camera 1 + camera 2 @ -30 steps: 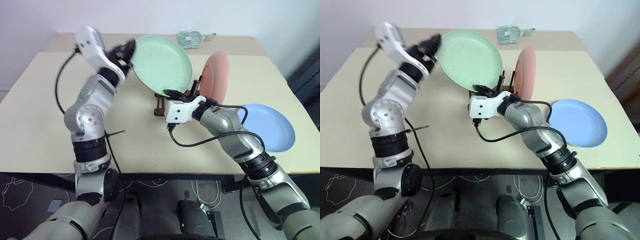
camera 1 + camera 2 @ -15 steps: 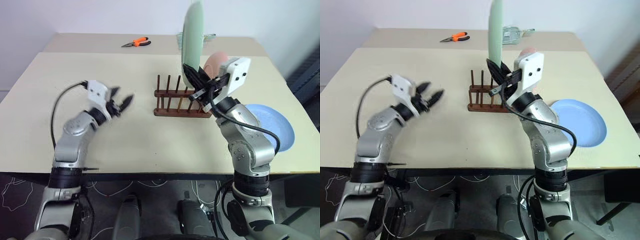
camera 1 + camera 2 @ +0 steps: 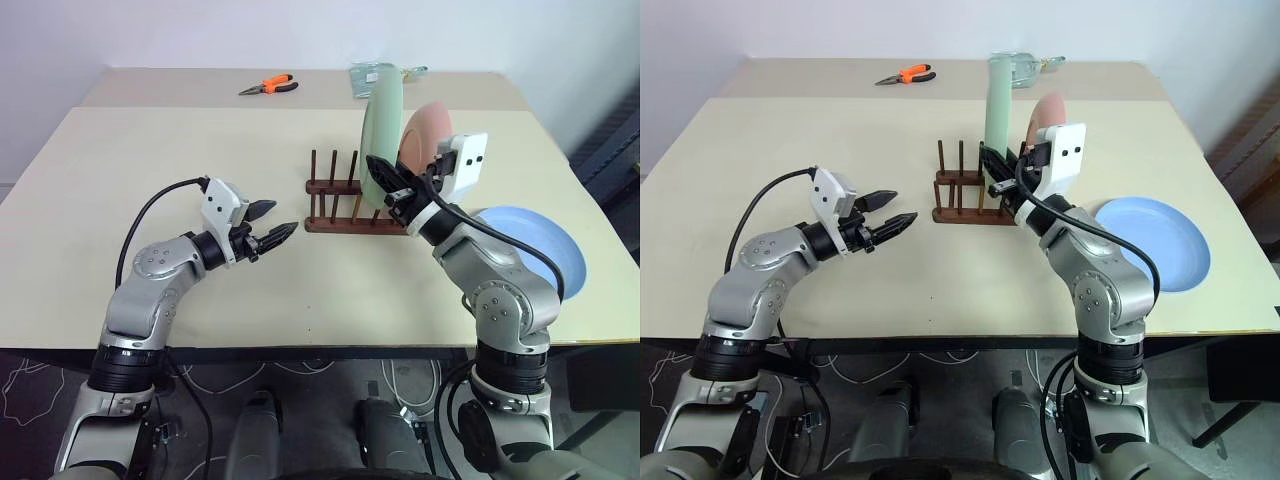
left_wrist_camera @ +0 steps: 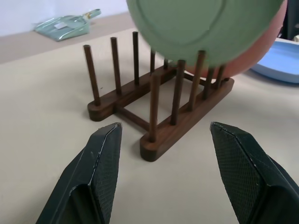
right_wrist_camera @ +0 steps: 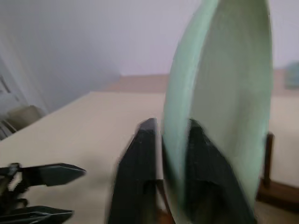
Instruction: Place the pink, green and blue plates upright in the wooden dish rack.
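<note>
The green plate point(image 3: 380, 130) is held on edge above the wooden dish rack point(image 3: 340, 226), just in front of the pink plate point(image 3: 430, 125), which stands upright in the rack's right end. My right gripper point(image 3: 385, 180) is shut on the green plate's lower rim, one finger on each face. The blue plate point(image 3: 535, 250) lies flat on the table to the right, behind my right arm. Left of the rack, my left gripper point(image 3: 280, 218) hangs open and empty over the table, pointing at the rack point(image 4: 187, 116).
Orange pliers point(image 3: 270, 85) and a teal dustpan-like item point(image 3: 378, 75) lie at the far side of the table. The rack's left slots hold nothing. The blue plate sits close to the table's right edge.
The left gripper let go of the green plate and dropped to the near left. The right gripper turned the plate upright above the rack beside the pink plate.
</note>
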`<action>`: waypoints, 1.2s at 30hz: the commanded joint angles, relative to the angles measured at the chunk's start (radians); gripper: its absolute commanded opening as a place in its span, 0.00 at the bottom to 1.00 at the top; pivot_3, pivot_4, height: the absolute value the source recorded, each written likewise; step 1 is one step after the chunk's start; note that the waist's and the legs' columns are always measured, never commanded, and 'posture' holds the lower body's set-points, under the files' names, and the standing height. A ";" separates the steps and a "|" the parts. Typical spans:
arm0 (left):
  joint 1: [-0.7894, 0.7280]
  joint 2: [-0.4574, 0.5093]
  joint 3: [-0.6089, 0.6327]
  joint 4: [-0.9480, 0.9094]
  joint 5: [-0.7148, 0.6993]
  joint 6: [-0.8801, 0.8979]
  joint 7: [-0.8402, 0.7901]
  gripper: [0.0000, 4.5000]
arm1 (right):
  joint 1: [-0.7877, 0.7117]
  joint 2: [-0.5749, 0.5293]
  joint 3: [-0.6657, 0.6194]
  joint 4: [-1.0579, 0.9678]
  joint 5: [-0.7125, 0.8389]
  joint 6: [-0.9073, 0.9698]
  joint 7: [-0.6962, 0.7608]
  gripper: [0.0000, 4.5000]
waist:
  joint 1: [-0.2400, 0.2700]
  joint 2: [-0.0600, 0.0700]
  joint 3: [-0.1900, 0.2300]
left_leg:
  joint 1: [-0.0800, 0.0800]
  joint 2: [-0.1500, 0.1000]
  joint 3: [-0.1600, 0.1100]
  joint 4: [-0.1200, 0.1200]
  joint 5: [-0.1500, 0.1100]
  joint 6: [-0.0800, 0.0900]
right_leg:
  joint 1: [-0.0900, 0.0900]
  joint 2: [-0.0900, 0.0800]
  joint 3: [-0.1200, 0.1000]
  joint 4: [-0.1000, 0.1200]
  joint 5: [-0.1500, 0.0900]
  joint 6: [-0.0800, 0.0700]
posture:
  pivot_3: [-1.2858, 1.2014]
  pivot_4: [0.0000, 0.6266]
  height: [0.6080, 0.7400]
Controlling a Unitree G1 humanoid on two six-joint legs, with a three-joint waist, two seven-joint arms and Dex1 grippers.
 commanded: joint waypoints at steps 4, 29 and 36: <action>-0.005 -0.013 -0.009 -0.052 0.000 0.013 0.007 0.69 | -0.056 -0.087 0.076 -0.028 -0.114 -0.141 0.052 0.68 | 0.000 0.000 0.000 | 0.000 0.000 0.000 0.000 0.000 0.000 | 0.000 0.000 0.000 0.000 0.000 0.000 | 0.52 0.24 1.00; -0.054 -0.063 -0.089 0.006 0.022 -0.012 -0.061 0.69 | 0.536 -0.555 -0.180 -0.110 -0.228 -0.115 0.249 0.99 | 0.001 0.001 -0.001 | 0.000 -0.001 0.001 0.002 -0.001 0.002 | 0.001 -0.001 0.002 -0.002 -0.001 0.000 | 0.52 0.24 1.00; -0.065 -0.074 -0.096 0.017 0.034 -0.020 -0.073 0.69 | 0.508 -0.525 -0.045 -0.015 -0.364 -0.048 0.131 0.72 | 0.002 0.002 -0.001 | 0.000 -0.001 0.001 0.003 -0.001 0.002 | 0.001 -0.001 0.002 -0.003 0.000 -0.001 | 0.52 0.24 1.00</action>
